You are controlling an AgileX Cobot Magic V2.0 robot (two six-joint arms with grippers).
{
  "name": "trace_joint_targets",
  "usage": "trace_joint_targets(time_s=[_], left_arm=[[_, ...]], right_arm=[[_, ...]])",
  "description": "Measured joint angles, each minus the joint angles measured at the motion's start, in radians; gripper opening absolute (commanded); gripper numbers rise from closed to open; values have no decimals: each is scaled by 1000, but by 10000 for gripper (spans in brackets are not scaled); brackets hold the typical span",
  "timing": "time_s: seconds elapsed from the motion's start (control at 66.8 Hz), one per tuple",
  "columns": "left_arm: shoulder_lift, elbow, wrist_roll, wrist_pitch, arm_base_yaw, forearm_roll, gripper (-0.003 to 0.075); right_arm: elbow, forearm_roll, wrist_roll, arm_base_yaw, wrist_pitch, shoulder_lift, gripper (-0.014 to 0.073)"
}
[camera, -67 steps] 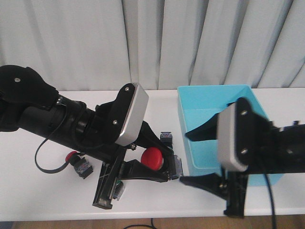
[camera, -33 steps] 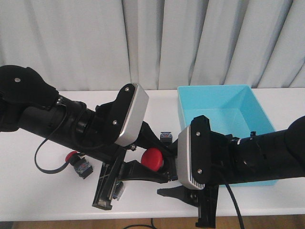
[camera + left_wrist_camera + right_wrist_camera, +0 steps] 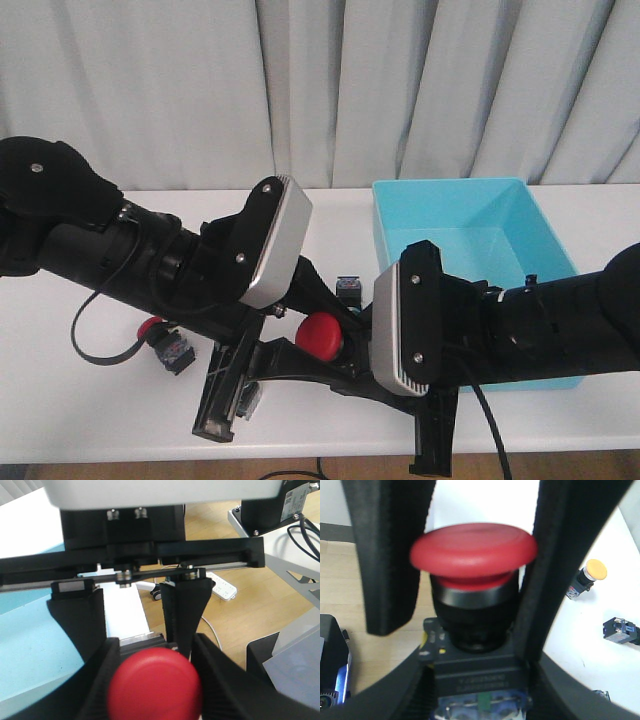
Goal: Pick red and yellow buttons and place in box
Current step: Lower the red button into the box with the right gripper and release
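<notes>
Left gripper [image 3: 335,362]: black fingers closed on the red mushroom-cap push button with black-and-grey switch body [image 3: 321,334], held above the white tabletop [image 3: 120,410], just left of the turquoise-blue rectangular plastic bin with sloped walls [image 3: 470,230]. In the left wrist view the red cap [image 3: 155,684] sits right between the two fingers [image 3: 97,680], filling the gap.

Right gripper [image 3: 475,580]: its fingers [image 3: 387,555] bracket the same button from the opposite side. Right wrist view shows the cap [image 3: 474,550] between both black fingers, one finger against the switch body [image 3: 477,672], the other beside the cap rim with a thin gap lower down. Whether the right gripper is actually clamping it or only straddling it: cannot tell. In the front view the right fingertips [image 3: 350,385] reach out left of its silver wrist camera housing [image 3: 402,320], overlapping the left gripper's fingers.

So the held button is at the meeting point of both grippers, in the air, outside the bin, near its front-left corner.

Outward from there:
- Second red-capped button [image 3: 158,336] lies on its side on the table, under the left arm, well left of the held one.
- Yellow-capped button [image 3: 587,577] on the table, seen only in the right wrist view.
- A black-and-blue switch block [image 3: 620,630] lies near that yellow one.
- Another dark switch body [image 3: 348,290] sits on the table just behind the held button, near the bin's left wall.
- Bin's visible interior shows only bare floor.
</notes>
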Motion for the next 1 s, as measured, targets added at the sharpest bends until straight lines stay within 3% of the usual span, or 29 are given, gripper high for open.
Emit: trace_joint_targets(time_s=[0.15,0.284,0.479,0.659,0.809,0.913,1.003], left_arm=[[0,0,0,0,0,0,415],[0,0,-9,-2,0,-1,495],[0,0,-62,-29,0,54,507],[0,0,-229,-91,0,239,507],[0,0,-463,-160,0,449,507],[0,0,-703,-208,0,607,507],[0,0,-929,-230,1,718,507]], right_arm=[[0,0,0,0,0,0,223],[0,-1,0,0,0,0,223],[0,-1,10,0,0,0,223],[0,-26,84,0,-44,0,227],[0,-158,245,0,-89,0,232],[0,-300,501,-17,-115,0,238],[-8,-438,802,-68,-143,1,241]])
